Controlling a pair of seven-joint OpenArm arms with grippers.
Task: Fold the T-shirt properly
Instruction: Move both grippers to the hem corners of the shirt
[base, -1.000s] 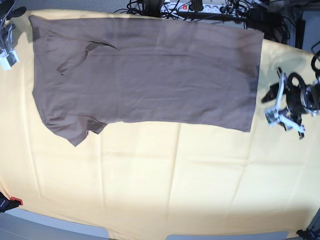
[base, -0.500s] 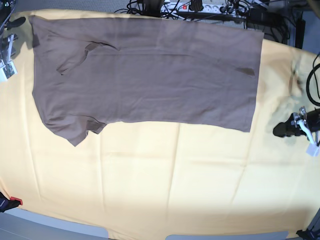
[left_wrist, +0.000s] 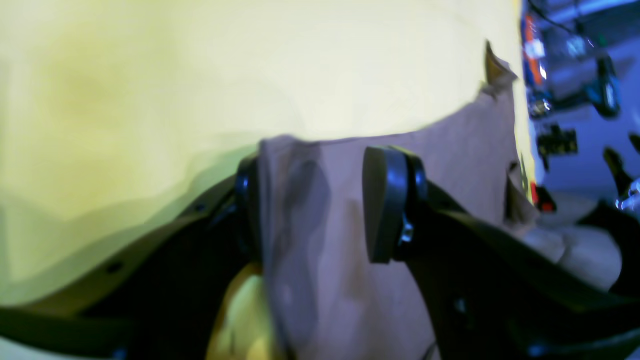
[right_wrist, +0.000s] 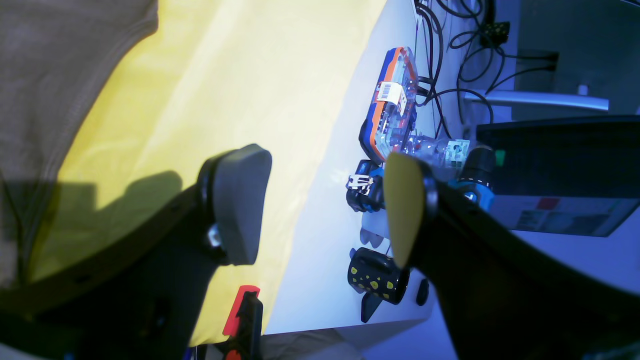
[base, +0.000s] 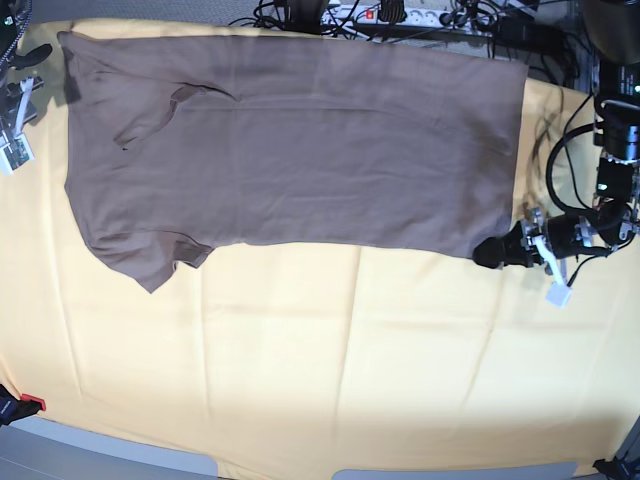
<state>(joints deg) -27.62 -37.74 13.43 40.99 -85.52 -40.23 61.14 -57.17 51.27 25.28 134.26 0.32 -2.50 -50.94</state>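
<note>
Pale yellow cloth (base: 300, 370) covers the table, where the taupe T-shirt (base: 300, 140) lies spread flat across its far half. At the shirt's bottom hem corner, the left pincer (left_wrist: 320, 200) stands wide apart with fabric between its pads, not yet clamped, while the right pincer (right_wrist: 320, 205) hangs spread and empty beside the sleeve end

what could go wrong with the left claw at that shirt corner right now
The left claw stands open around the T-shirt at its near hem corner. Closing there, it may pinch the yellow table cloth along with the hem, dragging both. The right claw hangs open off the shirt, so a one-sided pull could skew the fold.
</note>
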